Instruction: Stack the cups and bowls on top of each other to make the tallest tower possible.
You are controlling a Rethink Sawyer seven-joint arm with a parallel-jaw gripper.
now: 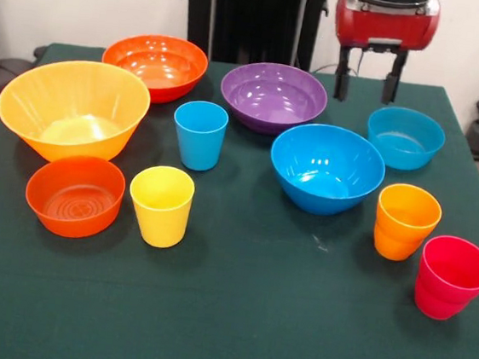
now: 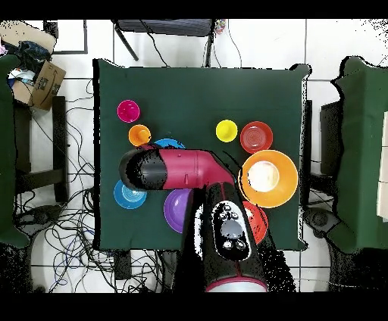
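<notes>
Red cup [image 1: 452, 276] lower right, orange cup [image 1: 405, 221] beside it; nothing stacked on desk [image 1: 232, 333]. Glossy plastic judged light, stiff, slippery; rim grasp advised. Gripper [image 1: 367, 86] upper right, fingers apart, empty, above larger blue bowl.

A robot lab: cloth-covered table [image 2: 197, 91], tangled floor cables [image 2: 68, 227], cardboard box [image 2: 45, 82].

no readable text, labels or signs
</notes>
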